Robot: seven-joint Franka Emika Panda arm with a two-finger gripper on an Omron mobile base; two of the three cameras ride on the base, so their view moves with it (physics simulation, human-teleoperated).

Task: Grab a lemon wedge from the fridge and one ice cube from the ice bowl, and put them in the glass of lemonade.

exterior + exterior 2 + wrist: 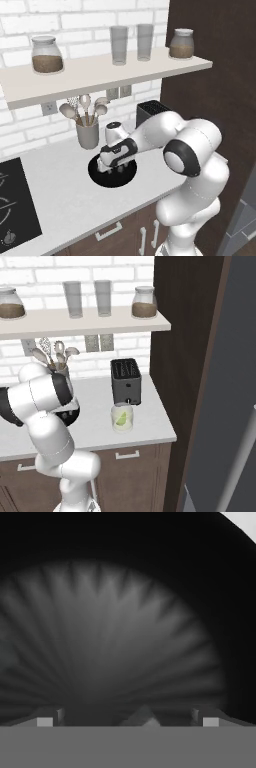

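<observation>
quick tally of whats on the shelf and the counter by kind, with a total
jars: 2
tall glasses: 2
utensil cup: 1
black bowl: 1
toaster: 1
glass of lemonade: 1
total: 8

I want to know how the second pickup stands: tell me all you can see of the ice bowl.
The ice bowl is wide, shallow, round and matte black, sitting flat on the pale counter before the utensil cup. The gripper reaches down into it, jaws open. Close up, its inside shows faint radial ridges, with a small pale lump, perhaps an ice cube, between the fingertips.
</observation>
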